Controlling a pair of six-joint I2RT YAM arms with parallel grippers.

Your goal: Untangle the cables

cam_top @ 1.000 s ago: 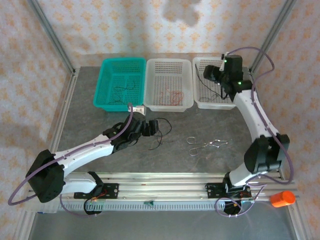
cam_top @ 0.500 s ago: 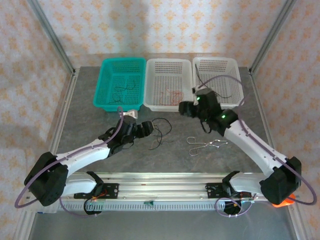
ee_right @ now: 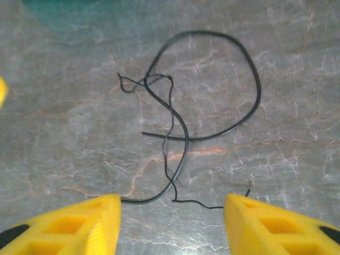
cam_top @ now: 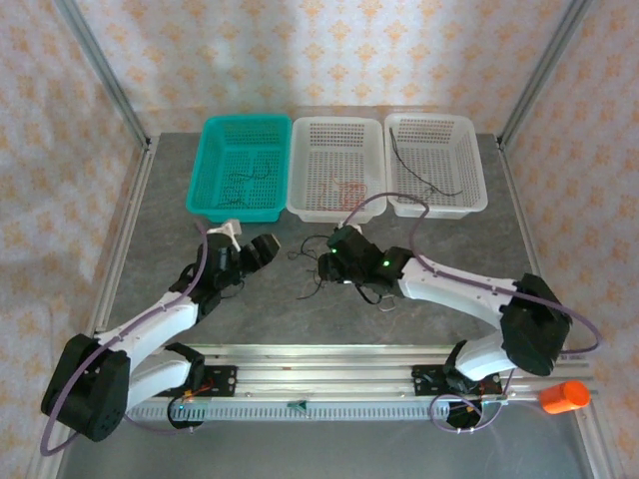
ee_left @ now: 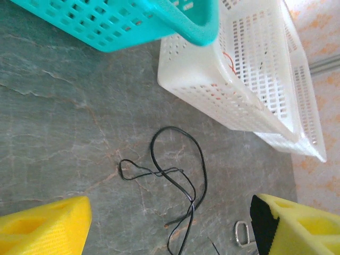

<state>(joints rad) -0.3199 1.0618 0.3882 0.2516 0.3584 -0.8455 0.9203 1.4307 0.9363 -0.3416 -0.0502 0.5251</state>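
Cables lie tangled on the table, and we see the right gripper has swung over from the far white basket, jaws apart astride them, while the left gripper (jaws wide, empty) has backed away, so a pull seems next.

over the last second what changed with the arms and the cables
The right tool swung from the far right basket down over the black cables on the table, open, holding nothing. The left tool pulled back leftward, open. Cables and baskets stayed put.
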